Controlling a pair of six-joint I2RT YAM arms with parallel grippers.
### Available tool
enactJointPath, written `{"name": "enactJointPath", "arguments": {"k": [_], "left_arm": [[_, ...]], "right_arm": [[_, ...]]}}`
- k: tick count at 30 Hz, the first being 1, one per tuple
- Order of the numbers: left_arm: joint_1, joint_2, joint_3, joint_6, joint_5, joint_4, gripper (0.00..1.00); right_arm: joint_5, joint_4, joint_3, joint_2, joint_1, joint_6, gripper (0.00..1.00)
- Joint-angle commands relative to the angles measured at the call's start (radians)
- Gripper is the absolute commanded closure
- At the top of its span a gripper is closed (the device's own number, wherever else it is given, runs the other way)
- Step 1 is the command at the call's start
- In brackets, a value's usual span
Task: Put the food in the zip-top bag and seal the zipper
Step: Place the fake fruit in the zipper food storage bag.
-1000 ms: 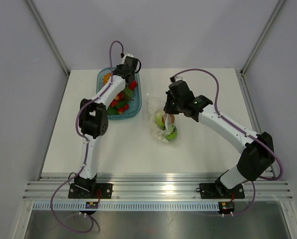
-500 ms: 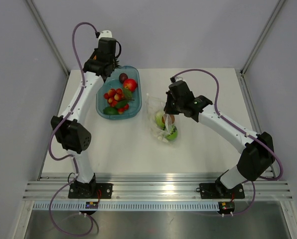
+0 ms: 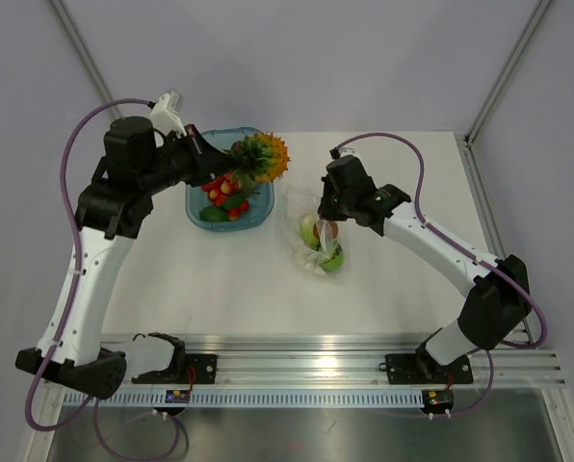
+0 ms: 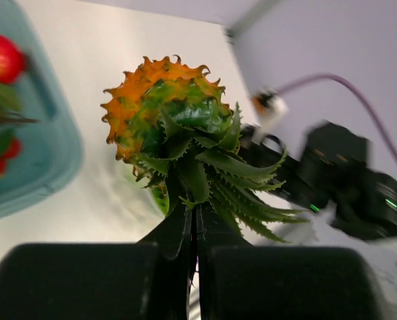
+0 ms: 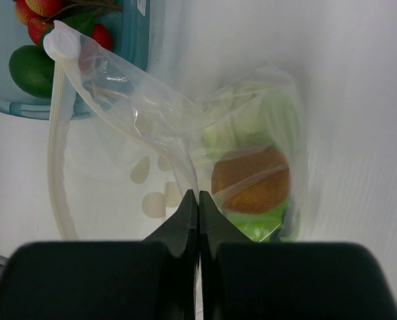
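That spiky orange fruit (image 3: 260, 159) is up in the air, held by its green leaves. The clear zip-top bag (image 3: 311, 236) lies crumpled on the tabletop (image 3: 383, 289) with a brown kiwi (image 5: 250, 180) and green apple (image 3: 332, 258) inside, mouth open, zipper (image 5: 57, 147) unsealed.

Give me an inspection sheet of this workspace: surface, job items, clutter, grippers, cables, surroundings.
Surface: white table, no spills seen.
Job's things: zip-top bag lying on the table, zipper unsealed; kiwi, green apple and cabbage inside. Orange bumpy fruit held in the air near the blue tray; lychees in the tray.
Clutter: nothing seen.
Grippers: left gripper shut on the fruit's green leaves; right gripper shut on the bag's film.
Cables: purple cables loop along both arms, apart from the bag.
Surroundings: grey walls; aluminium rail at the near edge.
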Motion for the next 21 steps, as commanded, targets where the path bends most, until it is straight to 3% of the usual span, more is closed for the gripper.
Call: {"name": "enactJointPath", "arguments": {"k": [1,9,21], "left_arm": [[0.000,-0.051,-0.085,-0.172,0.323,0.161,1.00],[-0.014,-0.143,-0.375,-0.344,0.449,0.348,1.00],[-0.054,-0.059,-0.430,-0.333,0.376,0.374,1.00]], "right_arm": [[0.028,0.023,0.016,-0.037,-0.009,0.002,1.00],[0.049,0.013,0.004,-0.064,-0.009,0.013,1.00],[0.022,0.030,-0.002,-0.081,-0.010,0.050,1.00]]}}
